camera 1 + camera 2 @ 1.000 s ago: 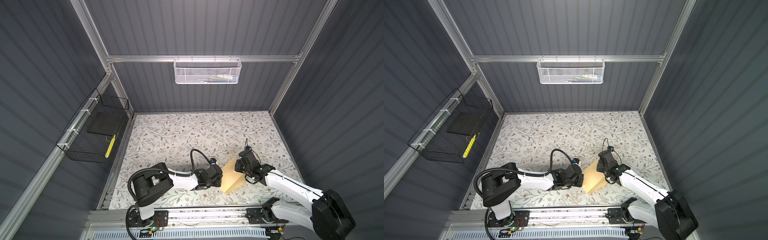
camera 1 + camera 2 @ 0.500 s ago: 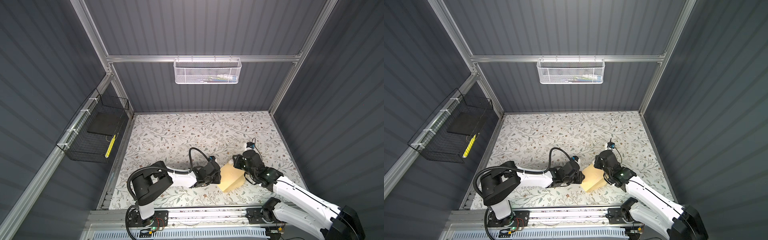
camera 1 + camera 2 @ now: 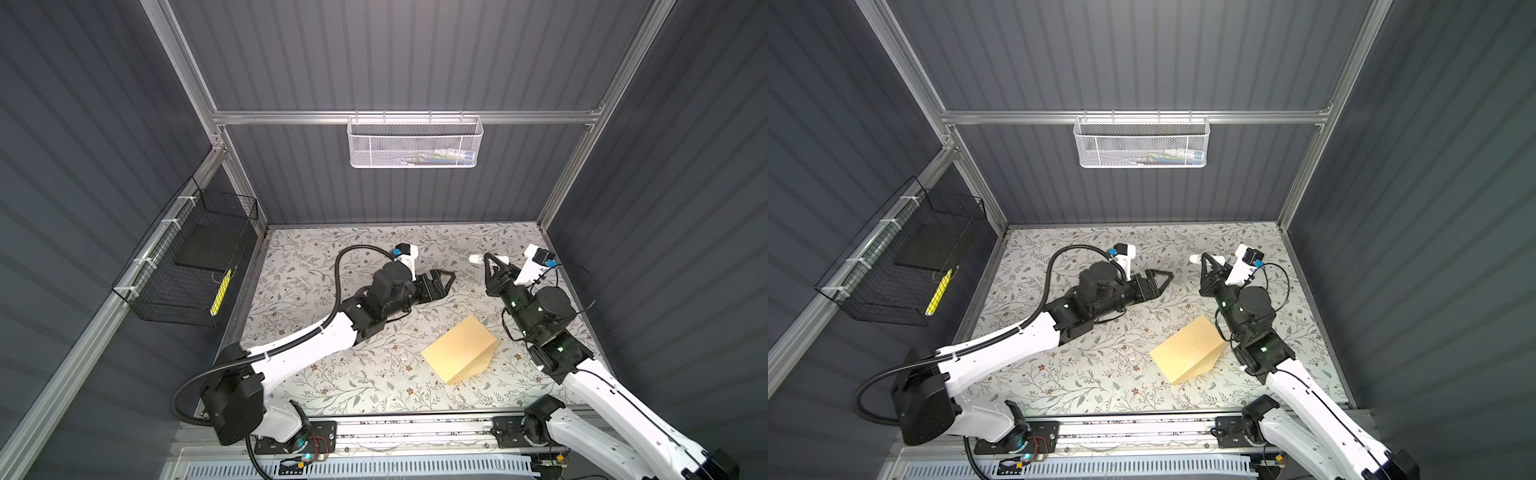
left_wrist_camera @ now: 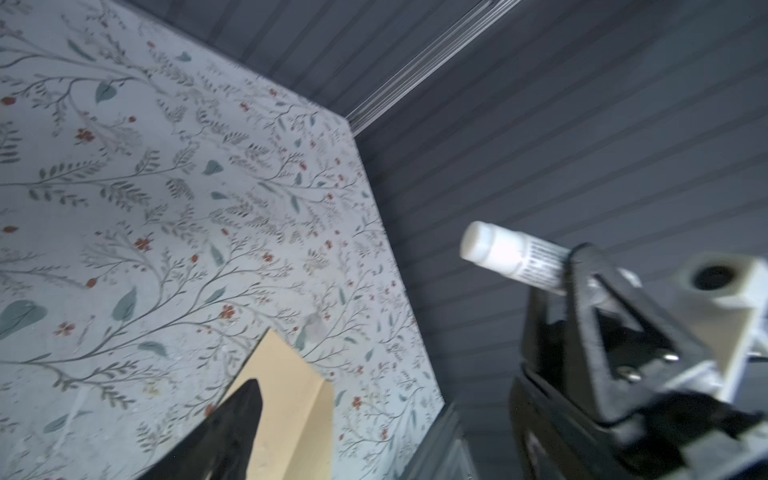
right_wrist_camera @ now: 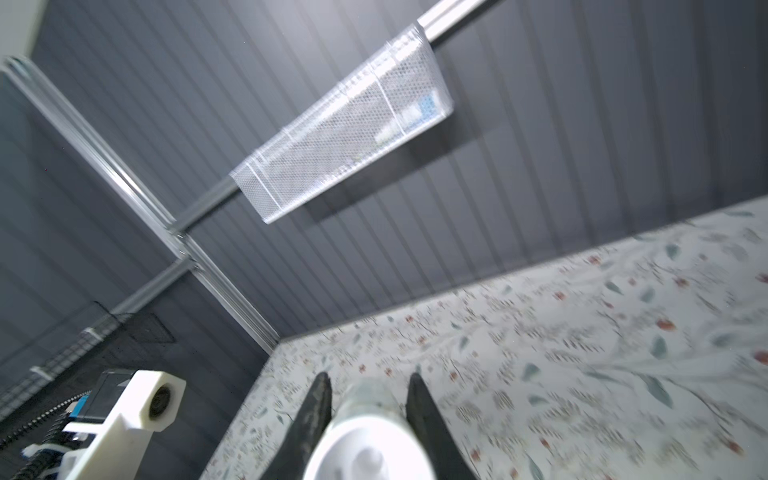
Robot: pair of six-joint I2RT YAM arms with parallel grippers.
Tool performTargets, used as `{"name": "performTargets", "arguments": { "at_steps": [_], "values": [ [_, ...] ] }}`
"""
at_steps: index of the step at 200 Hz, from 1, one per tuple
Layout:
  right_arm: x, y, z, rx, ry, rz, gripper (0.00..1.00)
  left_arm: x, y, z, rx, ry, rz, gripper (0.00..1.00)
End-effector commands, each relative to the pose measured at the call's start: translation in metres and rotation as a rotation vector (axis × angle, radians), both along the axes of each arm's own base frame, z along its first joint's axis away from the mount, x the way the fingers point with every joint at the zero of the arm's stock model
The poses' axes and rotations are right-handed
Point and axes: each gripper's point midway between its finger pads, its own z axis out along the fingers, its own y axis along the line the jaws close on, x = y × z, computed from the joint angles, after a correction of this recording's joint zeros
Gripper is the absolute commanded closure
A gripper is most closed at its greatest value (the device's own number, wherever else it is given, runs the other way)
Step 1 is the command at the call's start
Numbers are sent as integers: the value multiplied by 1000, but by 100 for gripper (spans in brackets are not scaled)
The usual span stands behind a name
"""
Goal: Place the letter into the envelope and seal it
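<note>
All envelope (image 3: 459,353) edges exposed | left hand (image 3: 451,275) spread, empty | right hand (image 3: 488,259) clamps tube (image 4: 505,255)

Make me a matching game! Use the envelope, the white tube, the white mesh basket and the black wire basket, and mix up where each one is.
Things
1. envelope
2. white tube
3. white mesh basket
4. black wire basket

Places
A. hangs high at the back
B. lies flat on the floral table
C. clamped in the right gripper
D. hangs at the left side

Pairs: 1-B, 2-C, 3-A, 4-D
</note>
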Motion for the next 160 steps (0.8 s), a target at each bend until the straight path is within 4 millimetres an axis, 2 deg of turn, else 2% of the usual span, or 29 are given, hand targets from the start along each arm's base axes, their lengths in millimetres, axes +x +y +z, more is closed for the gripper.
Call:
{"name": "performTargets", "arguments": {
  "at_steps": [1, 18, 39, 77, 109, 137, 160],
  "values": [
    [-20, 28, 53, 34, -283, 114, 100, -1, 2, 28, -197, 52, 29, 6],
    [-30, 51, 67, 11, -390, 153, 100, -1, -4, 48, -352, 81, 0, 6],
    [-33, 69, 70, 2, -428, 168, 100, -2, -6, 69, -471, 84, -26, 6],
    [-42, 85, 73, 23, -487, 199, 100, 12, 7, 58, -495, 135, 88, 10],
    [-47, 90, 68, 25, -493, 202, 100, 19, 14, 65, -538, 133, 139, 16],
    [-50, 89, 68, 39, -500, 197, 100, 24, 22, 67, -538, 129, 188, 28],
    [-54, 93, 69, 39, -510, 205, 100, 25, 19, 67, -539, 135, 186, 38]
  ]
}}
